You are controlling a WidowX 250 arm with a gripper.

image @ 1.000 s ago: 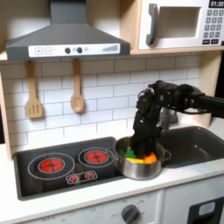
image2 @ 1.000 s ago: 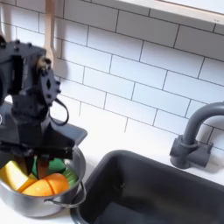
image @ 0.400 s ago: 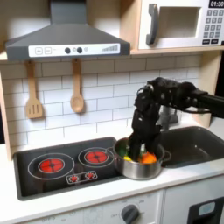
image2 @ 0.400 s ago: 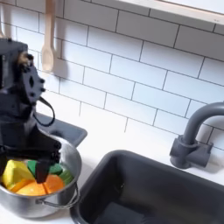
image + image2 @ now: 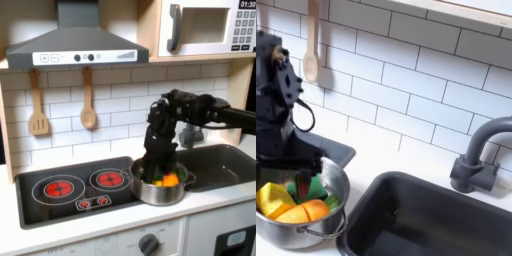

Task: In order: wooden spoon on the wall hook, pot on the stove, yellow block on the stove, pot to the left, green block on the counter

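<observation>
The pot [image 5: 163, 186] stands on the stove [image 5: 70, 190] at its edge toward the first exterior view's right, beside the sink [image 5: 436, 215]. The claw [image 5: 303, 182] reaches straight down into it, over the green block [image 5: 313, 188]. The yellow block [image 5: 273, 196] lies just toward the second exterior view's left of the claw, touching the green one. Whether the claw grips anything cannot be told.
</observation>
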